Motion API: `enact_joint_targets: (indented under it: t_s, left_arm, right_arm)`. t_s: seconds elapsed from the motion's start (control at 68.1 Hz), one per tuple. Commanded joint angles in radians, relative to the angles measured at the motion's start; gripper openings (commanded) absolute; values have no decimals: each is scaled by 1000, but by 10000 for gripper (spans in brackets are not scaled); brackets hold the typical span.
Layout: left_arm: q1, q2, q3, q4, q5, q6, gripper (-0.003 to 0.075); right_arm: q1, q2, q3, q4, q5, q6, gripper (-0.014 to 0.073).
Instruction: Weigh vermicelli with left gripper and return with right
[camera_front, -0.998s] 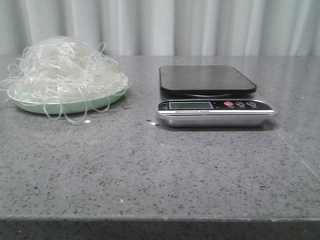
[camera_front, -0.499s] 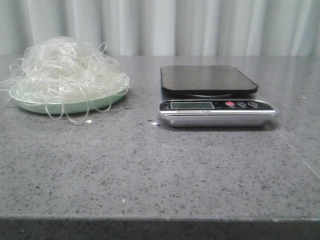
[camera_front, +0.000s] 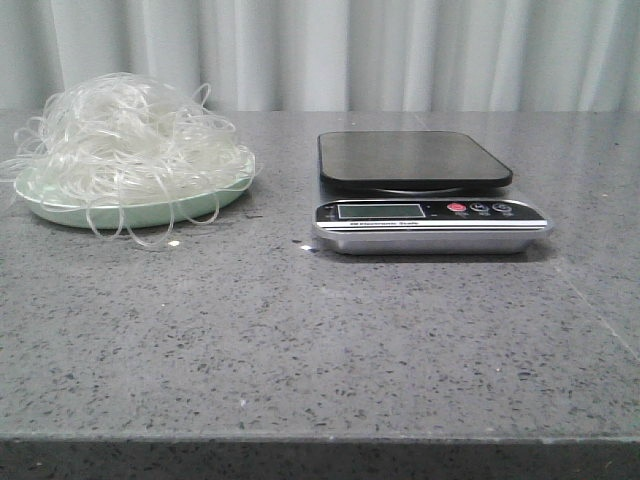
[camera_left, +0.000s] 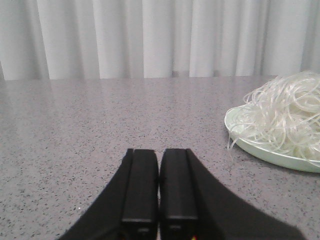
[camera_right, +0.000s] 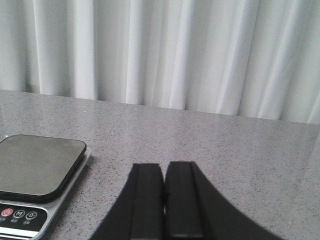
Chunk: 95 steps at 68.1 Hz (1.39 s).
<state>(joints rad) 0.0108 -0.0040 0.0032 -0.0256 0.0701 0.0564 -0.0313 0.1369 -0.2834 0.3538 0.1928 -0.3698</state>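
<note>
The vermicelli (camera_front: 125, 135), a fluffy whitish tangle of glass noodles, lies heaped on a pale green plate (camera_front: 185, 207) at the back left of the table; some loops hang over the rim. It also shows in the left wrist view (camera_left: 285, 115). A kitchen scale (camera_front: 430, 215) with a bare black platform (camera_front: 412, 158) stands at centre right; it also shows in the right wrist view (camera_right: 35, 167). My left gripper (camera_left: 159, 152) is shut and empty, apart from the plate. My right gripper (camera_right: 165, 167) is shut and empty, beside the scale. Neither gripper shows in the front view.
The table is grey speckled stone (camera_front: 300, 340), its front edge near the camera. A white curtain (camera_front: 350, 50) hangs behind the table. A small white crumb (camera_front: 175, 242) lies in front of the plate.
The whole front view shifted slightly right half a second ago and is back where it was. The vermicelli and the scale have not moved on the table.
</note>
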Motion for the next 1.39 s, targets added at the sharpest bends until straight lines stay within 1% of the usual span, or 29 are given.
enact_joint_targets:
  t_s: [0.0,0.939,1.071,1.159,1.291,1.379]
  left_arm:
    - [2,-20,7,-10,-70,-6,136]
    - [2,-20,7,-10,-70,-6,136]
    - [2,-20,7,-10,-70,-6,136]
    - [2,-20,7,-10,-70,-6,136]
    - [2,-20,7,-10,-70,-6,136]
    - [2,-20,7,-10,-70,-6,136]
  right_arm:
    - [-5,10,-26,3,-68,1,151]
    - [-5,10,-26,2,-75,1,151]
    - [-4,10,-25,-53,-60,9,151]
    - [-4,10,-11,-113,-65,88,151]
    - [1,10,54,-221,-109,287,151]
    - [1,10,107,-243,-145,338,151]
